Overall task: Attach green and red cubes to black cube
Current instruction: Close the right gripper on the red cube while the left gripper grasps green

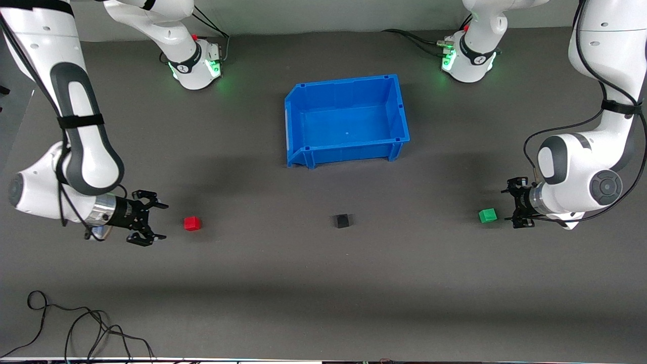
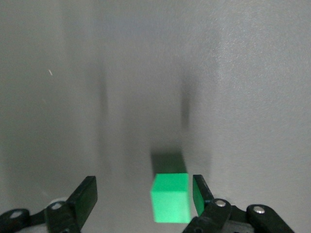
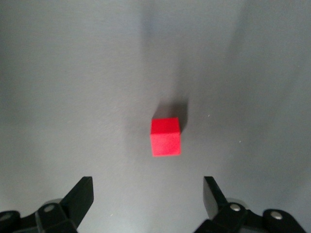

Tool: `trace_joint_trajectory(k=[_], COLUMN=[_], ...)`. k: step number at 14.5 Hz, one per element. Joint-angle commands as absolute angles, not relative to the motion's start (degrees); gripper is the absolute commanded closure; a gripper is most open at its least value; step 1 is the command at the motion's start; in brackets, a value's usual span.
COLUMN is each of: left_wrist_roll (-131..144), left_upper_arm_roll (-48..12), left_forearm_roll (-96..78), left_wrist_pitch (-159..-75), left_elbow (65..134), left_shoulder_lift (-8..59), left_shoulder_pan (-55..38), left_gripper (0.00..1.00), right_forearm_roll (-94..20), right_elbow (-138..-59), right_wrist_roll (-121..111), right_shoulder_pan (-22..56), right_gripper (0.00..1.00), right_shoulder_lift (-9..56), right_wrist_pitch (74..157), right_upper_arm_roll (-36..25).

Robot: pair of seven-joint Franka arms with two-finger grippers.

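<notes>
The black cube (image 1: 342, 221) sits on the grey mat, nearer the front camera than the blue bin. The red cube (image 1: 192, 223) lies toward the right arm's end; it also shows in the right wrist view (image 3: 165, 137). My right gripper (image 1: 155, 221) is open and well above the table, just short of the red cube, which lies ahead of the fingertips. The green cube (image 1: 487, 216) lies toward the left arm's end; in the left wrist view (image 2: 169, 197) it sits between the open fingers, close beside one finger (image 2: 201, 193). My left gripper (image 1: 509, 208) is open beside it.
An empty blue bin (image 1: 349, 149) stands mid-table, farther from the front camera than the cubes. A loose black cable (image 1: 76, 323) lies near the front edge at the right arm's end. The arm bases (image 1: 194, 65) stand along the back.
</notes>
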State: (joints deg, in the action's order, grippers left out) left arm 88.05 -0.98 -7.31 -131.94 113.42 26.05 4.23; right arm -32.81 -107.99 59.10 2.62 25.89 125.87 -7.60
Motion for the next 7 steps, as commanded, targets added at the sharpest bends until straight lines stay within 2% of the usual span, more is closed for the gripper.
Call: trace_joint_trajectory(k=[1, 3, 7], left_wrist_roll=[96.74, 98.70, 97.83], left_upper_arm_roll=[-1.05, -1.05, -0.97], left_forearm_roll=[-9.14, -9.05, -8.09], left_wrist_pitch=[-138.14, -140.97, -142.04], left_elbow=[114.61, 114.96, 114.96], left_shoulder_lift=[27.85, 29.35, 30.77], left_shoulder_pan=[2.03, 1.06, -0.35], left_gripper=[0.12, 0.12, 0.13], right_forearm_roll=[-37.51, -41.56, -42.27], right_elbow=[-108.28, -108.11, -108.02], right_wrist_roll=[54.77, 51.08, 50.10], right_shoulder_pan=[2.99, 3.08, 3.25], right_gripper=[0.00, 0.00, 0.00], right_shoulder_lift=[28.64, 30.84, 33.65], right_wrist_pitch=[128.31, 128.58, 132.97], right_upper_arm_roll=[-7.65, -7.73, -7.12])
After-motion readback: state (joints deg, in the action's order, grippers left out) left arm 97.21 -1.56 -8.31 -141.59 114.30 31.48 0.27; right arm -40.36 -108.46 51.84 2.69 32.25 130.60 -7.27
